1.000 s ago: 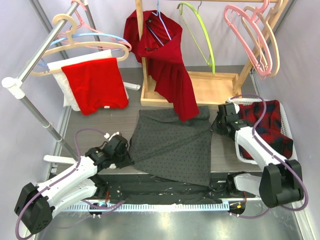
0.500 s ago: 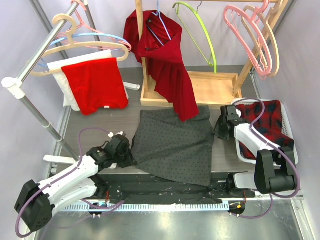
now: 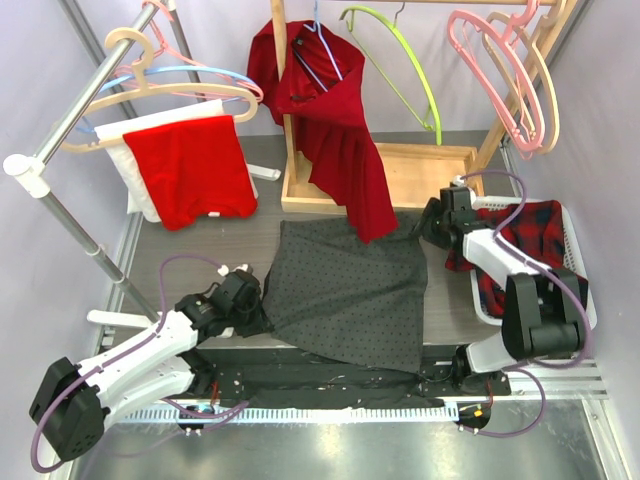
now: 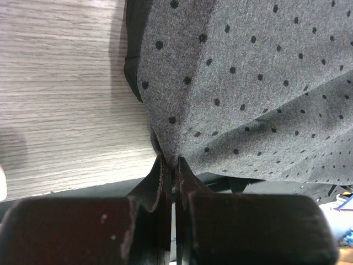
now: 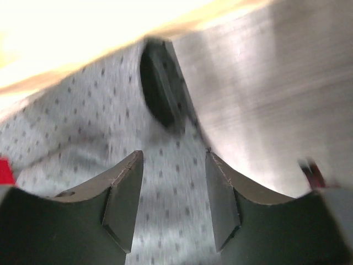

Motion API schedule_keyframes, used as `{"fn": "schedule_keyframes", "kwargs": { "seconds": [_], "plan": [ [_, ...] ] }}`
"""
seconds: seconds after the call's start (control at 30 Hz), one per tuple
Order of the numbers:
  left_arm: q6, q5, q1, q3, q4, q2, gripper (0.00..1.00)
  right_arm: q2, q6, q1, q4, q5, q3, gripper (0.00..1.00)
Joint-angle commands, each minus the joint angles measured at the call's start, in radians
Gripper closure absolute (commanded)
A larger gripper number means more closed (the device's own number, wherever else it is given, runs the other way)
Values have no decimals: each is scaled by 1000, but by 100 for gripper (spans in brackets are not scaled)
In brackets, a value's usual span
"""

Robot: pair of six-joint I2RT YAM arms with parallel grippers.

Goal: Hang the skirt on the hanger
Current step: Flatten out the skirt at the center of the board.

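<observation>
The skirt [image 3: 350,290], dark grey with small dots, lies spread on the desk [image 3: 200,250] between the two sets of fingers. Its near left corner is bunched into a peak and pinched in the left fingers [image 4: 175,174], which are pressed tight together on the cloth just as they were a second ago and have barely shifted. The change is on the other side. A second ago the right fingers [image 3: 430,224] were clamped on the skirt's right edge, and a straight ridge ran taut across the cloth from them to the left fingers. Now they stand spread apart with nothing between them, and they have moved away from the arm's base to hover over the skirt's far right corner, just beside the wooden tray [image 3: 430,175]. From the right wrist, dotted cloth fills the gap under the open fingers, and the dark end of the waistband [image 5: 160,91] lies just beyond their tips, untouched. With that hold let go, the ridge is gone, the cloth lies slacker and flatter, and its right edge lies about where it was. The right arm's forearm now lies along the basket [image 3: 575,300] of plaid cloth behind the fingers. A red garment [image 3: 340,140] hangs down to the skirt's far edge, left of the right fingers, and has not moved.
</observation>
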Motion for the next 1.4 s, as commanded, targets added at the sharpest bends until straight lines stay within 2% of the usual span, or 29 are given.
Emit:
{"fn": "schedule_keyframes", "kwargs": {
  "seconds": [0.0, 0.1, 0.13, 0.17, 0.2, 0.23, 0.27, 0.3, 0.53, 0.73, 0.87, 0.9, 0.93, 0.97, 1.0, 1.03, 1.07, 1.1, 1.17, 1.27, 1.37],
  "plan": [
    [6, 8, -9, 13, -26, 1, 100, 106, -5, -3, 169, -6, 84, 46],
    [4, 9, -9, 14, -29, -7, 100, 173, -8, -5, 182, -19, 116, 47],
    [2, 9, -9, 14, -30, -9, 100, 181, -6, -5, 193, -55, 119, 51],
    [2, 8, -9, 16, -33, -15, 100, 183, -5, -5, 207, -60, 118, 59],
    [2, 9, -11, 16, -36, -15, 100, 177, 1, -3, 213, -63, 115, 75],
    [1, 12, -11, 14, -36, -18, 100, 170, 8, -3, 216, -59, 113, 84],
    [2, 15, -12, 13, -36, -22, 100, 163, 12, -5, 216, -57, 115, 98],
    [1, 18, -12, 13, -41, -22, 100, 138, 15, -5, 216, -57, 116, 99],
    [4, 47, -14, 7, -42, -50, 100, 69, 2, -5, 210, -1, 210, 99],
    [6, 77, -21, -12, -16, -44, 100, 149, -35, -9, 167, 65, 352, 99],
    [-2, 92, -26, -22, 13, -35, 100, 238, -40, -12, 156, 55, 420, 98],
    [-1, 90, -27, -21, 16, -30, 96, 248, -38, -12, 147, 41, 440, 93],
    [4, 81, -26, -13, 13, -27, 83, 252, -35, -12, 121, 38, 450, 86],
    [6, 66, -26, -3, -4, -12, 67, 249, -34, -12, 110, 30, 449, 76],
    [12, 48, -27, 8, -16, -6, 47, 221, -28, -11, 106, 21, 438, 71],
    [15, 17, -27, 39, -27, 5, 40, 203, -26, -12, 100, 7, 426, 67],
    [21, -1, -26, 57, -36, 22, 35, 178, -28, -11, 90, 4, 402, 59],
    [38, -20, -26, 76, -58, 33, 30, 134, -26, -11, 71, 4, 392, 56],
    [61, -119, -26, 154, -91, 51, 25, 85, -28, -11, 5, -8, 362, 52],
    [119, -227, -23, 293, -144, 122, 20, -6, -29, -9, -63, -55, 304, 50],
    [177, -255, 6, 408, -133, 206, 18, -84, -40, 8, -118, -77, 257, 49]
  ]
}}
